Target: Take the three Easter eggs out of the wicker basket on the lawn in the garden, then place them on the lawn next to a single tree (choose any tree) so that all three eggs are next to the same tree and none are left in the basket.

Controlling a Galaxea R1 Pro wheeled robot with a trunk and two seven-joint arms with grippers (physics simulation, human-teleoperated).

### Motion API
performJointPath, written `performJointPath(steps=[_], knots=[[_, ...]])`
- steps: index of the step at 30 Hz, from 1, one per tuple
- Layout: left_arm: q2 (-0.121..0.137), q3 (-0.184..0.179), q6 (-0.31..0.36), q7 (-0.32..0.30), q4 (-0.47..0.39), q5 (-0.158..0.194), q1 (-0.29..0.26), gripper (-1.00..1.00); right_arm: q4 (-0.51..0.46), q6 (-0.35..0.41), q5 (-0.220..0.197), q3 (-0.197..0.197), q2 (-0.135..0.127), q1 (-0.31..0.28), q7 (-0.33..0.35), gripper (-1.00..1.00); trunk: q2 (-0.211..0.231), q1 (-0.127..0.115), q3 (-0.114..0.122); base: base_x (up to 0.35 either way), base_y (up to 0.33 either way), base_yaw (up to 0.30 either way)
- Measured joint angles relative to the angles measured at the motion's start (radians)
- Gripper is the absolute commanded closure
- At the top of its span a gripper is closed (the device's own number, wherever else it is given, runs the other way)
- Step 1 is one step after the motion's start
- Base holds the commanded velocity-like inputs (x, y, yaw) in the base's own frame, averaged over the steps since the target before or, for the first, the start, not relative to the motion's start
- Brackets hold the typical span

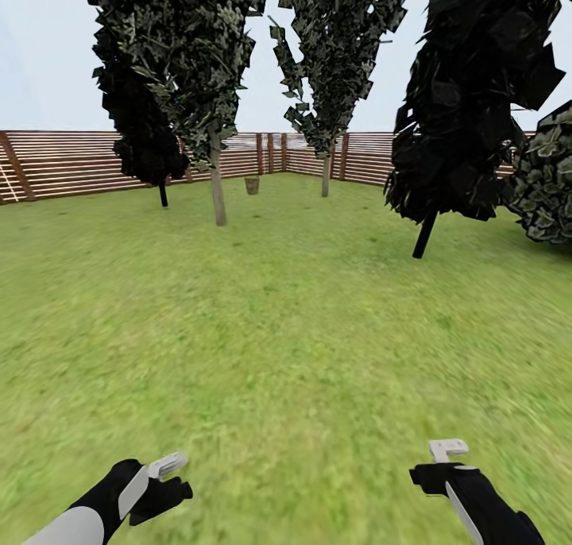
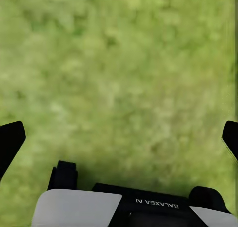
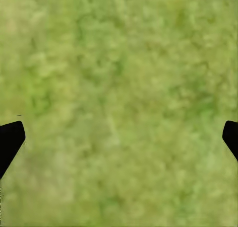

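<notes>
Grass of the lawn (image 1: 286,354) was seen beneath both arms, and the left pincer (image 2: 119,137) and right pincer (image 3: 119,137) were held released and empty. A small brown object (image 1: 252,185) by the fence (image 1: 71,164), perhaps the basket, was too far to be identified. Time could be lost if it were approached by mistake, and a tree (image 1: 216,187) could be struck on the way.

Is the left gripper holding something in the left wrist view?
No, the left gripper is wide open over bare green grass lawn.
</notes>
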Motion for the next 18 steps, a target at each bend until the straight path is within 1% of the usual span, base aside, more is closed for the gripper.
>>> performJointPath(steps=[3, 9, 14, 18], knots=[[0.000, 0.000, 0.000, 0.000, 0.000, 0.000, 0.000, -1.00, 0.000, -0.005, -0.005, -0.005, -0.002, 0.000, 0.002, -1.00, 0.000, 0.000, 0.000, 0.344, 0.000, 0.000], [0.000, 0.000, 0.000, 0.000, 0.000, 0.000, 0.000, -1.00, 0.000, -0.008, -0.006, -0.003, -0.006, 0.000, 0.006, -1.00, 0.000, 0.000, 0.000, 0.344, 0.000, 0.000], [0.000, 0.000, 0.000, 0.000, 0.000, 0.000, 0.000, -1.00, 0.000, -0.007, -0.006, -0.003, -0.009, 0.000, 0.038, -1.00, 0.000, 0.000, 0.000, 0.344, 0.000, 0.000], [0.000, 0.000, 0.000, 0.000, 0.000, 0.000, 0.000, -1.00, 0.000, -0.006, -0.005, -0.004, -0.006, 0.000, 0.041, -1.00, 0.000, 0.000, 0.000, 0.344, 0.000, 0.000]])
